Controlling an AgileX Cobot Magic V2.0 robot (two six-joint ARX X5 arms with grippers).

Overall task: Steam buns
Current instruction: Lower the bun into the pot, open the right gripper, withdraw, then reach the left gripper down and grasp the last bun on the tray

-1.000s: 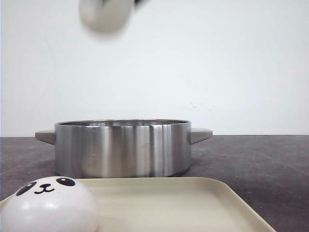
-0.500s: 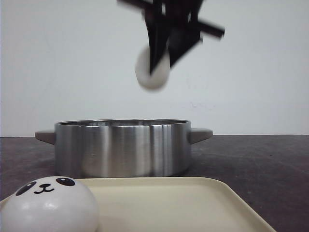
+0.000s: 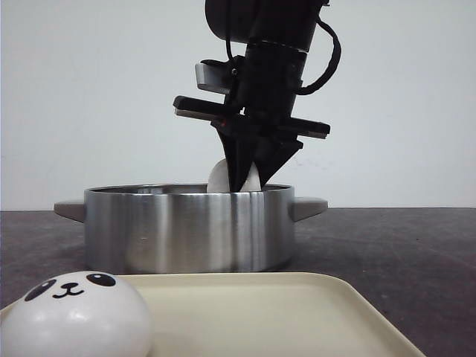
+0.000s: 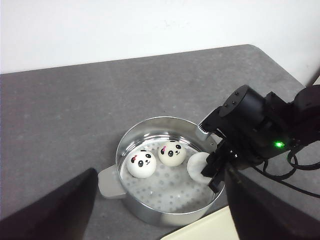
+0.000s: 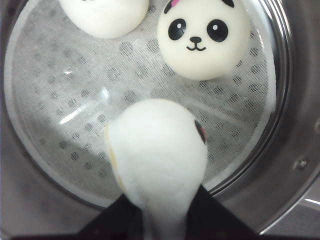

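1. Front view: the right gripper (image 3: pixel 244 178) dips to the steel pot's (image 3: pixel 190 229) rim, pinching a white bun (image 3: pixel 223 178) for lowering inside; a fourth bun (image 3: pixel 73 318) waits on the cream tray (image 3: pixel 297 312) at 7 o'clock.
2. Left wrist view: two panda buns (image 4: pixel 141 164) sit at the pot floor's 10 o'clock, leaving room; the left gripper is open.
3. Right wrist view: the squeezed bun hangs above the perforated liner (image 5: pixel 65 115) on the surface-borne pot.
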